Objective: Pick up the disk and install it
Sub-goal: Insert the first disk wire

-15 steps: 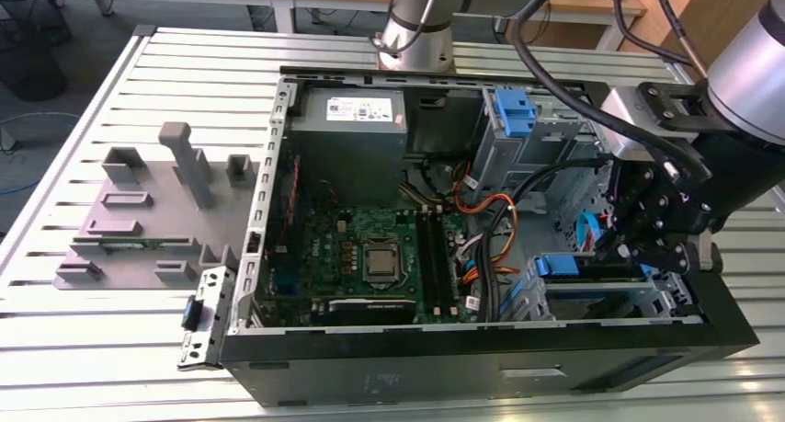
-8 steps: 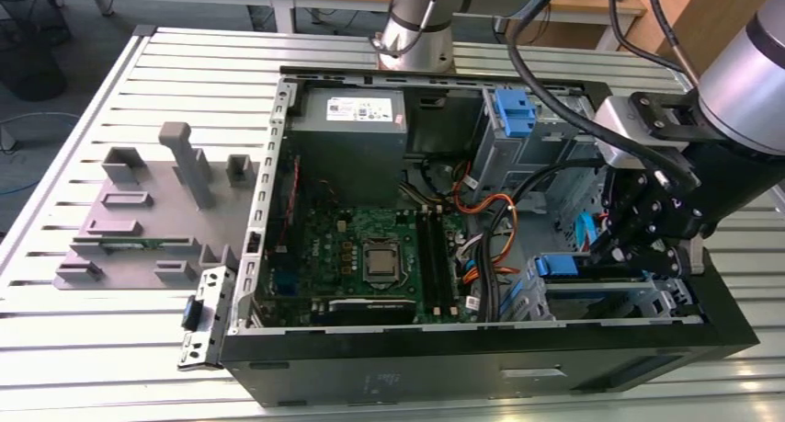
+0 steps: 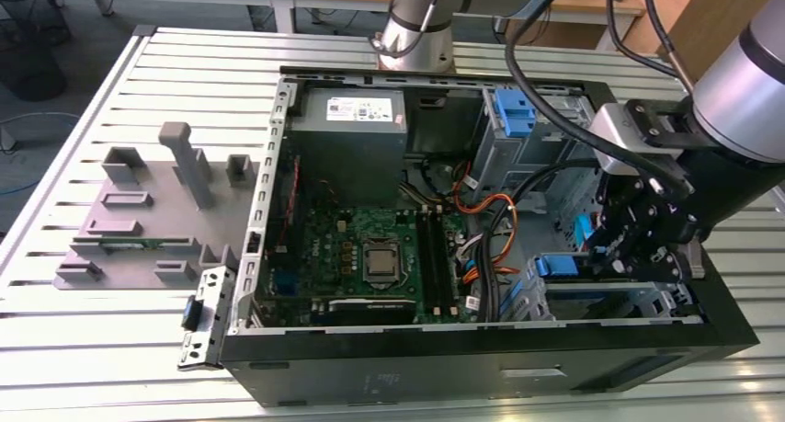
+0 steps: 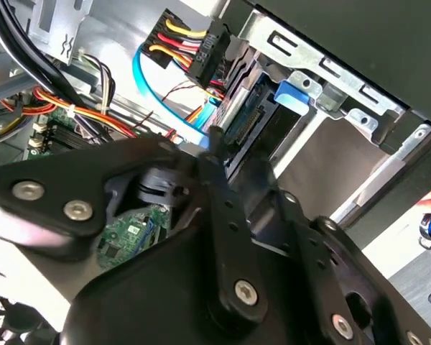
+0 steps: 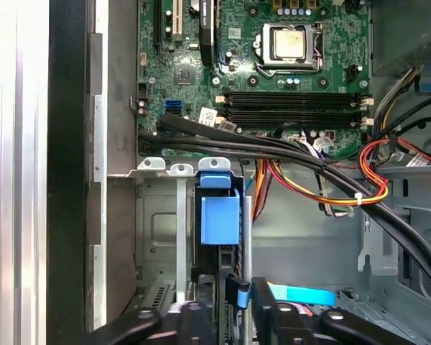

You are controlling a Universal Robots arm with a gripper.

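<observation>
Blue-railed disk [image 5: 220, 215] seemingly seated in bay, gripper [image 5: 233, 316] close

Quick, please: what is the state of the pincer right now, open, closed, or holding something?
Pincer: down inside the computer case at the drive bay with the blue carrier; partly open.

The computer case [image 3: 491, 358] lies open on the slatted table [image 3: 110, 348], with the fixture plate [image 3: 135, 229] beside it toward the exterior view's left. Inside, the motherboard [image 3: 368, 256] sits in the middle, the power supply [image 3: 353, 119] behind it, and the drive cage [image 3: 601, 293] toward the exterior view's right. The gripper [image 3: 638, 247] hangs over that cage, where the disk [image 5: 220, 215] stands in its slot.
</observation>
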